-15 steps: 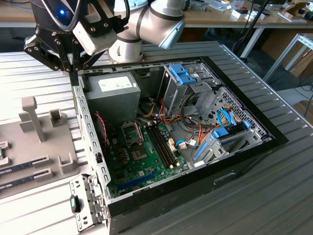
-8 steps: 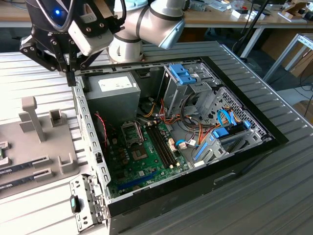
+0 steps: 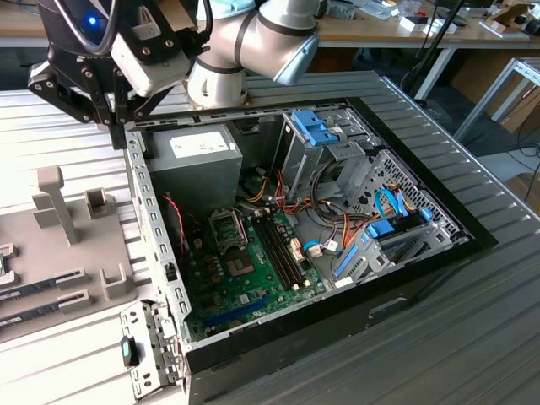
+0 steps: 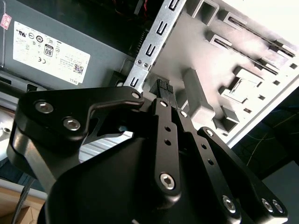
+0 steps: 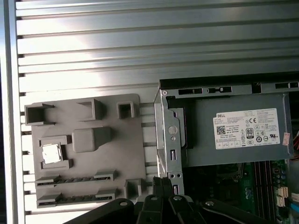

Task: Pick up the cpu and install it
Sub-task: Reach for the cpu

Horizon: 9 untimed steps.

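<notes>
Work is not yet begun: the cpu (image 5: pixel 51 153) lies in its slot on the grey tray (image 5: pixel 127 156), well apart from the gripper (image 5: pixel 162 181), which hangs empty, pressed together, above the case wall (image 5: pixel 167 135); pickup and installing remain.

Ribbed grey metal table (image 3: pixel 472 337) runs from 3 round to 9 o'clock in the exterior view. Strong glare on its slats at 9. Same slats (image 5: pixel 140 42) in the first wrist view. Wooden benches (image 3: pixel 363 34) along 12 o'clock. White table frame (image 3: pixel 488 99) at 2 o'clock, on grey floor (image 3: pixel 485 143).
</notes>
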Tool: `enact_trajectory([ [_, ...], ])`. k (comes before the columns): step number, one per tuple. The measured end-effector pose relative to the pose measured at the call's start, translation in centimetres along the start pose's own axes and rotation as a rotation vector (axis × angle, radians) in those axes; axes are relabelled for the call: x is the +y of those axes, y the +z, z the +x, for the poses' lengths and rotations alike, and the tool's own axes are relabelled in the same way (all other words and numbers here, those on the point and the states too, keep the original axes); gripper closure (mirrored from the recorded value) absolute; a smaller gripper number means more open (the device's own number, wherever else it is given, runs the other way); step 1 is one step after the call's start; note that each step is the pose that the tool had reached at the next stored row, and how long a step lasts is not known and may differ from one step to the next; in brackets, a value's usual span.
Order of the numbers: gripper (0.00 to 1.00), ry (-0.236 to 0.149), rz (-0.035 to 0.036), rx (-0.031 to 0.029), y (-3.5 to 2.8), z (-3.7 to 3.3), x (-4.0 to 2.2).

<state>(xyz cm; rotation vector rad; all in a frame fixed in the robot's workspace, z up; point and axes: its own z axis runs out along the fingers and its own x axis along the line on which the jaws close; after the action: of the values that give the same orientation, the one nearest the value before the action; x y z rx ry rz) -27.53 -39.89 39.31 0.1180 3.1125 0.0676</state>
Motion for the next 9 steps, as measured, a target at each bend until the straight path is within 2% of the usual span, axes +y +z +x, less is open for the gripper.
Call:
enact_trajectory([
  [9,0.89,0.0,0.0,0.0,-0.01,0.65,-0.05],
])
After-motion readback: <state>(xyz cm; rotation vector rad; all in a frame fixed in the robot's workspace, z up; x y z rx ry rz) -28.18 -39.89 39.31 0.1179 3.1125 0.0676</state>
